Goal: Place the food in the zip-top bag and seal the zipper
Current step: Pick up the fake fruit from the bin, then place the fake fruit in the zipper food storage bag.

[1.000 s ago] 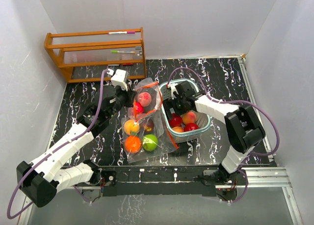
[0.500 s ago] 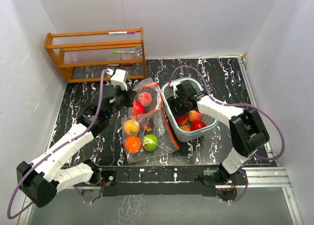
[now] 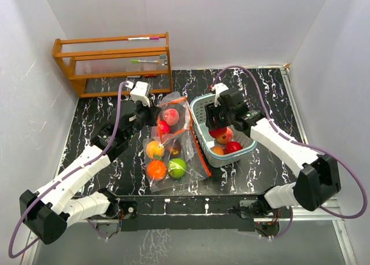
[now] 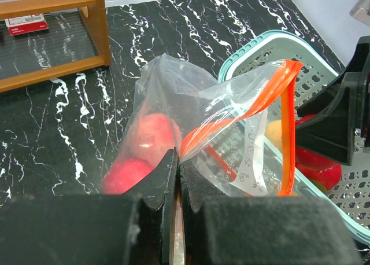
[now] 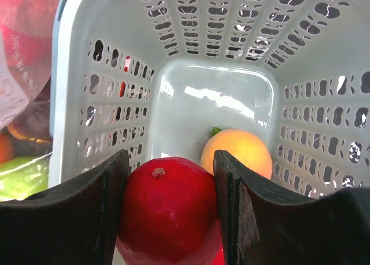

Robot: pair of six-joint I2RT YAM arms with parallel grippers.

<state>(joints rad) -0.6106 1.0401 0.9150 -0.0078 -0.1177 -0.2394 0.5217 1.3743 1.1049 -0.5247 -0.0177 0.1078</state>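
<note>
The clear zip-top bag (image 3: 173, 152) with an orange zipper (image 3: 186, 123) lies at the table's middle. It holds several fruits: two pink-red ones (image 3: 170, 116), two orange ones (image 3: 156, 169), a lime green one (image 3: 177, 168) and a dark one. My left gripper (image 3: 152, 117) is shut on the bag's rim (image 4: 191, 140) and holds the mouth up and open. My right gripper (image 3: 218, 129) is shut on a red fruit (image 5: 170, 210) and holds it just above the pale-blue basket (image 3: 198, 106). A yellow-orange fruit (image 5: 237, 152) lies on the basket's floor.
A wooden rack (image 3: 113, 62) with pens stands at the back left. The basket (image 5: 219, 28) sits right beside the bag's open mouth and holds a few more fruits (image 3: 233, 147). White walls close in the table on three sides.
My right gripper has risen out of the basket with the red fruit, and the right arm's elbow has swung out to the right. The left arm and the bag have not moved.
</note>
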